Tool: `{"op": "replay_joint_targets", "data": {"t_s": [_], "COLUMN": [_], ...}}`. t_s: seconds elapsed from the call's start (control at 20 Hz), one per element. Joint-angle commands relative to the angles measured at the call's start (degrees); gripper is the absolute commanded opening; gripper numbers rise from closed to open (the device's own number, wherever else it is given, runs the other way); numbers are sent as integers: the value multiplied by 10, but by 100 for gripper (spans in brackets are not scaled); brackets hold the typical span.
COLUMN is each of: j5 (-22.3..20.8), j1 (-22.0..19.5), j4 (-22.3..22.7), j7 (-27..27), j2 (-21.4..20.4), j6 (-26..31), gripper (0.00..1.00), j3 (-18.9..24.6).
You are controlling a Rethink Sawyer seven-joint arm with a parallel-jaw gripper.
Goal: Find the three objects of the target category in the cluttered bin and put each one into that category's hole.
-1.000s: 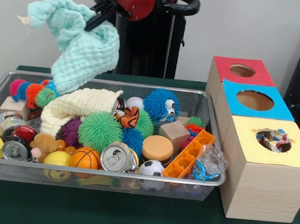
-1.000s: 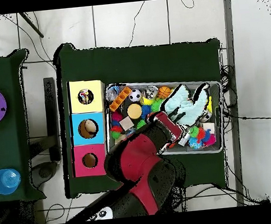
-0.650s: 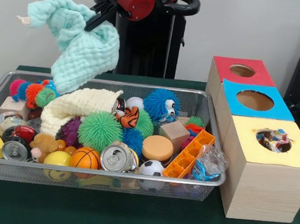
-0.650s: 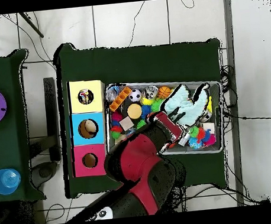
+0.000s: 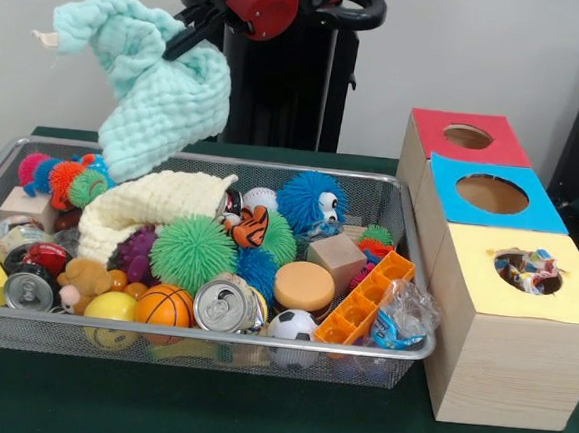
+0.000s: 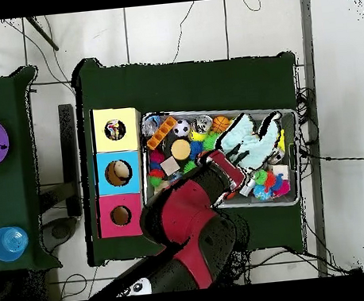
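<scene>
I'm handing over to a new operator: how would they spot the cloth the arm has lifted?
Start at the wire mesh bin full of toys. Above its left end, the gripper holds up a mint-green waffle-textured cloth. It hangs clear in the air, unlike the cream cloth lying in the bin below.

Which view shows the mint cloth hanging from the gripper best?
The front view: the mint cloth hangs from the gripper, lifted above the wire bin. The overhead view shows it only as a pale patch over the bin, its height unreadable.
</scene>
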Motion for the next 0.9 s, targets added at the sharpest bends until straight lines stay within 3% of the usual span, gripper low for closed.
{"op": "replay_joint_targets", "data": {"t_s": [0.05,0.45,0.6,0.9], "j5": [22,20,6,-71], "j1": [-10,-10,-17,-92], "j4": [-43,-42,-36,-10], "j7": [58,55,45,-41], "j2": [7,5,-9,-100], "j6": [-33,-21,5,103], "gripper": [0,0,0,0], "j3": [48,52,75,229]}}
